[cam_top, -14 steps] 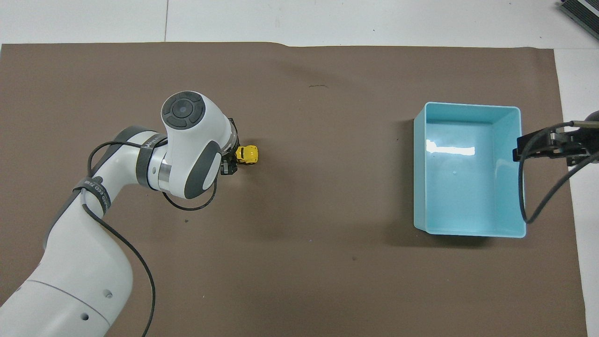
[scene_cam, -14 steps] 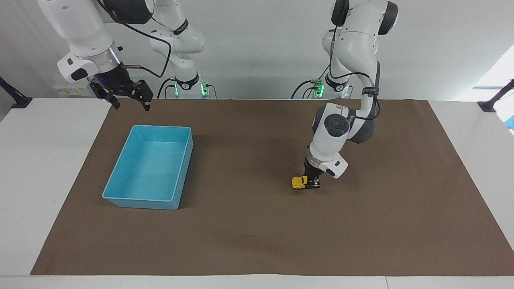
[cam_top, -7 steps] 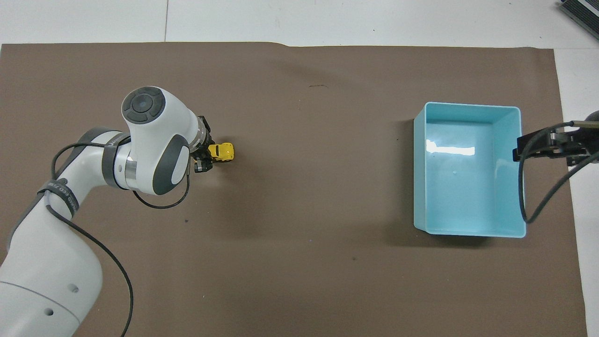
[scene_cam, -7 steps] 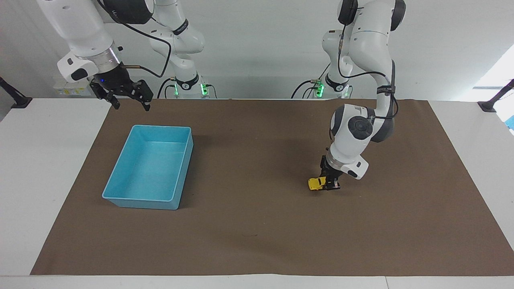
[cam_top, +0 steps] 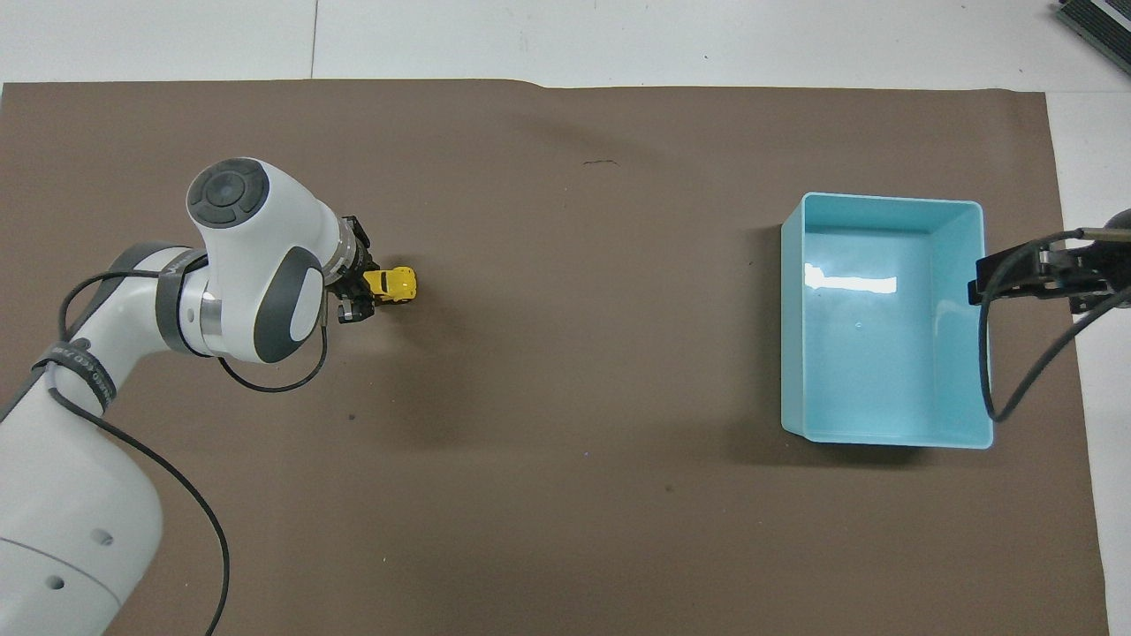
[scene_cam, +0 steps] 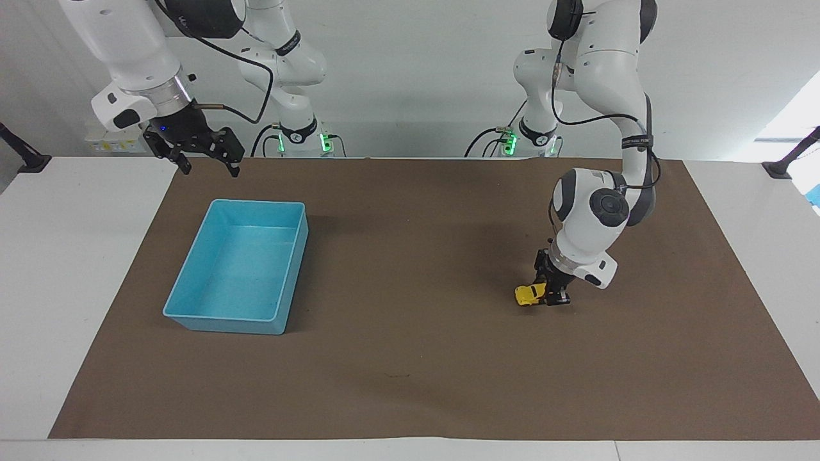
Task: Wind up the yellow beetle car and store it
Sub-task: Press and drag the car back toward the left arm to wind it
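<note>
Left fingers (scene_cam: 555, 296) clamped on yellow beetle car (scene_cam: 530, 294), its rear hidden, down on brown mat at left arm's end. Right fingers (scene_cam: 206, 168) apart, waiting near blue bin (scene_cam: 192, 301), cut off overhead.

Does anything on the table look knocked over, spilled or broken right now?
Nothing stands out. The yellow beetle car sits on the brown mat in the left gripper; the blue bin is upright and empty.
</note>
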Robot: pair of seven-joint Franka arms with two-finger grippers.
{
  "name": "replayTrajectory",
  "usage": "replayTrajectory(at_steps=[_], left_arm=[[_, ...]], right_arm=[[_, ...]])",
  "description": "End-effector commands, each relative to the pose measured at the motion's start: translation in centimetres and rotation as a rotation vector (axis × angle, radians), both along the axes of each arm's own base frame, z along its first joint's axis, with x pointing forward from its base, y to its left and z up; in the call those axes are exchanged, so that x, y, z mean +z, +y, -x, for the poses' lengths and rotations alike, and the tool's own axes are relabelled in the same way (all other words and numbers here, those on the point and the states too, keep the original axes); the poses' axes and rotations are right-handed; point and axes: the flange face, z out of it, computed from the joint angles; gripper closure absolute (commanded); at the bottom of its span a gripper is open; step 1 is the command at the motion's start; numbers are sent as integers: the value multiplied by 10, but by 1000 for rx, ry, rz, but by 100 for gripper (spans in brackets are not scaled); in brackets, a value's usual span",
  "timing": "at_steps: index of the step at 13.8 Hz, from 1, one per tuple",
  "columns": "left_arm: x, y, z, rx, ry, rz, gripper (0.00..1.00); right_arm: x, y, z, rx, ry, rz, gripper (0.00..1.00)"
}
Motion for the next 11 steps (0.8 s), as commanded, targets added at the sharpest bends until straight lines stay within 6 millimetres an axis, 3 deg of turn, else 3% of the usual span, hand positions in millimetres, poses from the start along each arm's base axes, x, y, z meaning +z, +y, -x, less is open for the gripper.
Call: replayTrajectory(at_steps=[1, 9, 10, 11], left_arm=[[-32, 27, -7, -2, -9, -9, 100], [-32, 30, -8, -16, -5, -9, 97], [-30, 30, -10, -19, -9, -12, 83], [-26, 30, -11, -23, -8, -13, 36]], right_arm=[[-1, 0, 2, -18, -7, -14, 0], [-1, 0, 2, -18, -7, -12, 0], [-1, 0, 2, -18, -7, -14, 0], [-1, 0, 2, -18, -7, -12, 0]])
